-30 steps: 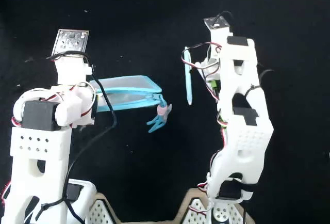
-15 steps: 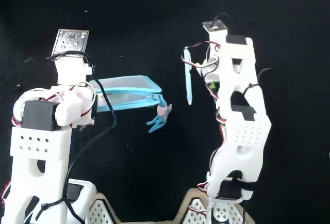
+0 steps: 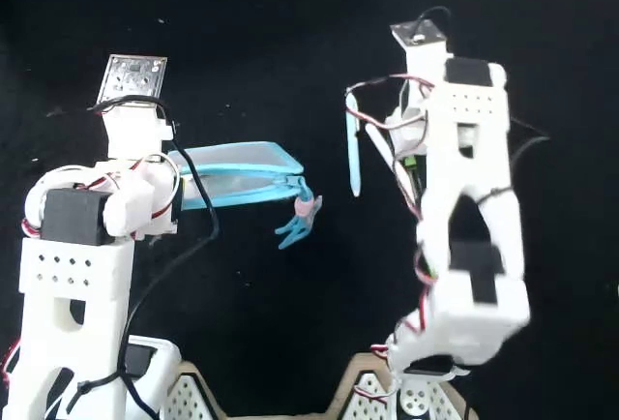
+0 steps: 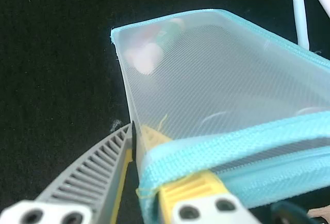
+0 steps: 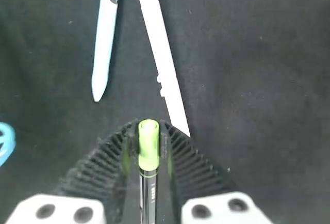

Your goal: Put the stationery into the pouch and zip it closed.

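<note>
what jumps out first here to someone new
A translucent pouch with a turquoise zip, gripped at one end by the left end effector, stands out against the black table. The right end effector pinches a green-capped pen, while a light blue pen and a white pen lie on the table nearby.

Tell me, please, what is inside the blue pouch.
Through the translucent pouch, blurred pale pink and green shapes show near its far end; the mesh hides what they are.

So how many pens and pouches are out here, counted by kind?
Pens: 3 (light blue pen, white pen, green-tipped pen)
Pouches: 1 (mesh pouch)
Total: 4
</note>
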Robot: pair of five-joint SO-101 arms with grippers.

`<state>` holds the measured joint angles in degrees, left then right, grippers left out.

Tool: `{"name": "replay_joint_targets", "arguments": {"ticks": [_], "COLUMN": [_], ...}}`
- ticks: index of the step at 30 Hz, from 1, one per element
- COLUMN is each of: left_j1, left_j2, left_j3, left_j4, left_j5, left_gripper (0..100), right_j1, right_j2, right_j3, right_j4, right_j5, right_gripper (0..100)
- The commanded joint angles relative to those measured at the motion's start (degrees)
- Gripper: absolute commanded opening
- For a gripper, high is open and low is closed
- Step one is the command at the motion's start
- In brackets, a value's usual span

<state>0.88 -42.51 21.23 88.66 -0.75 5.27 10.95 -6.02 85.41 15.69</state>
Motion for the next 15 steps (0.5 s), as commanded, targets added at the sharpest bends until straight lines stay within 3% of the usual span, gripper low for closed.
{"name": "replay_joint_targets", "arguments": {"ticks": [1,10,15], "left_j1": [0.1,0.1,0.1], "left_j2": [0.5,0.5,0.5], "left_j3": [-0.6,-0.6,-0.6], "left_j4": [0.0,0.0,0.0], "left_j5": [-0.2,-0.2,-0.2], "left_gripper": [3,3,3], "right_j1": [-3.2,-13.0,-17.8], "right_j2": [-17.0,-45.9,-61.8], "right_j3": [5.0,14.9,22.6], "right_j4": [-0.1,-0.4,-6.5], "right_j5": [0.2,-4.2,-9.0], "right_gripper": [1.1,1.1,1.1]}}
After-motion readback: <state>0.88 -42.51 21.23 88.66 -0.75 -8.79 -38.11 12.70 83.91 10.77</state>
